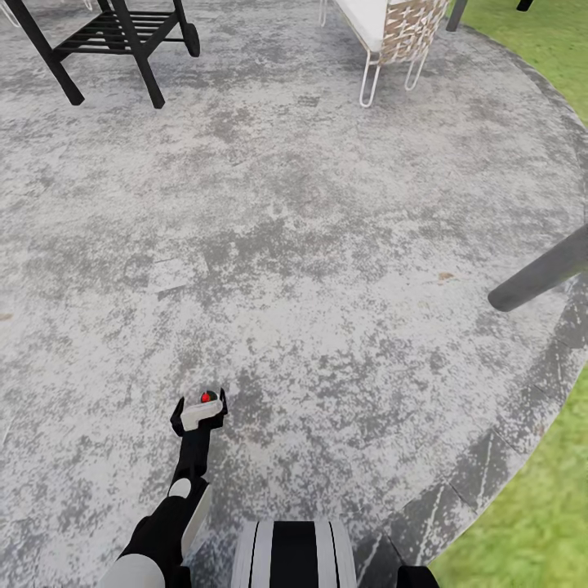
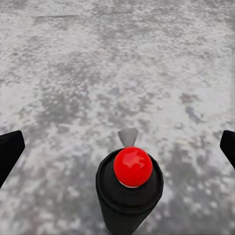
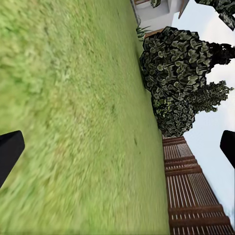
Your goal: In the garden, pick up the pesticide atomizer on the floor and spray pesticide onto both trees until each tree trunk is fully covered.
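The pesticide atomizer is a dark bottle with a red dot on top, standing upright on the grey stone paving. In the head view its red dot shows at my left gripper's tip. My left gripper is open and hovers over the bottle; its black fingers stand wide on either side and do not touch it. The right gripper is open and empty, pointing over green lawn toward a brown slat fence. No trees with thick trunks are in sight.
A black grill cart stands at the far left and a white wire-legged chair at the far middle. A slanted grey pole enters from the right. Lawn borders the round paving. Dark bushy shrubs rise beyond the grass.
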Tool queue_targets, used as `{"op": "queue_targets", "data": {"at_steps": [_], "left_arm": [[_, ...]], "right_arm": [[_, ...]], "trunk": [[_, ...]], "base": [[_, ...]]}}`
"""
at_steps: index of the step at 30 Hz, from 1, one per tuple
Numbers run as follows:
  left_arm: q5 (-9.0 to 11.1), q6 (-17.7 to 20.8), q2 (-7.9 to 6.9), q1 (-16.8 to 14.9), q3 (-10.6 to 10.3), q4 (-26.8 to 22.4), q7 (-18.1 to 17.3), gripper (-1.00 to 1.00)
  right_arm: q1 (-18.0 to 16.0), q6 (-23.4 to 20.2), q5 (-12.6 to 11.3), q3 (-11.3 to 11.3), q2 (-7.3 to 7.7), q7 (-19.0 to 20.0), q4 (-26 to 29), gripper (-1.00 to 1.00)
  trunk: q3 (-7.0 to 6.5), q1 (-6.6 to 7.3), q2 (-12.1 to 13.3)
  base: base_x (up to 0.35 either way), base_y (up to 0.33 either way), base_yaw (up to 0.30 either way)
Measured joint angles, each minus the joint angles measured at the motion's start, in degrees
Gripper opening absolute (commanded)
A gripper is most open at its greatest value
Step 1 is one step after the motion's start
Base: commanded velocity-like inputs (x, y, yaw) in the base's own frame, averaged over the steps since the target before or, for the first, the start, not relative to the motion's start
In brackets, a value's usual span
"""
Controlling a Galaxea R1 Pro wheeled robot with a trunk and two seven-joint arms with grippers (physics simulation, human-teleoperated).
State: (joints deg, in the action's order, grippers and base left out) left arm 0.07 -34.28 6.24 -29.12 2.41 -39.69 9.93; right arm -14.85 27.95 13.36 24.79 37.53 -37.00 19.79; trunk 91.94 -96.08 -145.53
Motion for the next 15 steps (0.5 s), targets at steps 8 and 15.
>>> {"op": "queue_targets", "data": {"at_steps": [8, 15], "left_arm": [[0.0, 0.0, 0.00, 0.0, 0.0, 0.0, 0.0, 1.00], [-0.1, 0.1, 0.00, 0.0, -1.3, 0.0, 0.0, 1.00]], "right_arm": [[0.0, 0.0, 0.0, 0.0, 0.00, 0.0, 0.0, 1.00], [0.0, 0.0, 0.0, 0.0, 0.00, 0.0, 0.0, 1.00]], "trunk": [[0.00, 0.00, 0.0], [0.00, 0.00, 0.0]], "base": [[-0.006, -0.002, 0.000], [0.000, 0.000, 0.000]]}}
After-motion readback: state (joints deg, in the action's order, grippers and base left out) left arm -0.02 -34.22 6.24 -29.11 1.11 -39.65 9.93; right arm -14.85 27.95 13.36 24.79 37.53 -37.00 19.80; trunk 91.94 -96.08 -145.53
